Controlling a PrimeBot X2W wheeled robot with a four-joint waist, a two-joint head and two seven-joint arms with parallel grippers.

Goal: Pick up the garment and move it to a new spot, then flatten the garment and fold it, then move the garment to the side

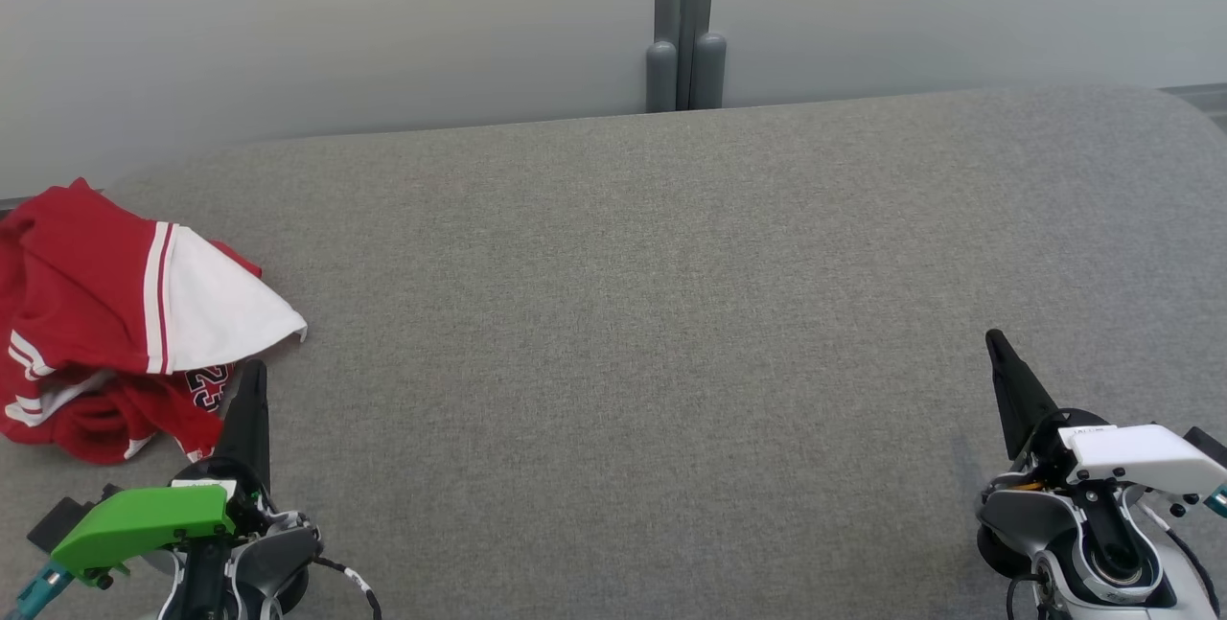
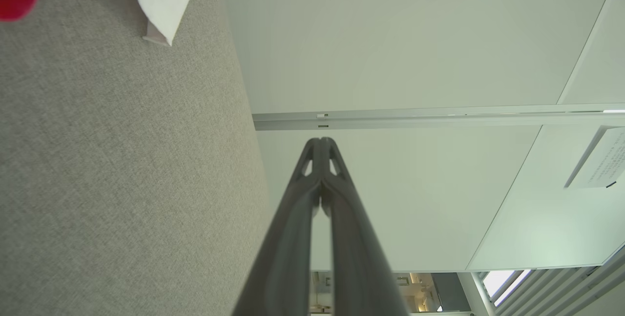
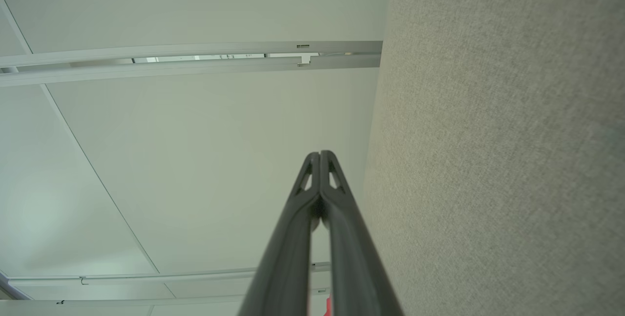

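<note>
The grey fabric-covered desk (image 1: pixel 652 313) takes up most of the head view, its far edge curving down towards 2 o'clock. Behind it stands a pale grey wall (image 1: pixel 335 26), split at 12 o'clock by a darker grey upright post (image 1: pixel 684 26) that meets the desk's far edge.

The garment (image 1: pixel 86 313) lies crumpled on the desk at 9 o'clock, right at the left border of the head view. It is a red heap with a white sleeve spread across its top and pointing towards 3 o'clock. Red-and-white striped trim runs along the sleeve seam and shows again at the heap's lower left. A scrap of the dark number print peeks out at 5 o'clock of the heap.

The left hand (image 1: pixel 254 373) sits at 7 o'clock under a green wrist cover. Its two dark fingers are pressed together with nothing between them, and the tip points up just beside the garment's lower right edge. In the left wrist view a corner of the white sleeve lies at 11 o'clock, well apart from the fingertips.

The right hand (image 1: pixel 995 342) sits at 4 o'clock under a white wrist cover. Its fingers are likewise pressed together and empty, above bare desk and well apart from the garment.
</note>
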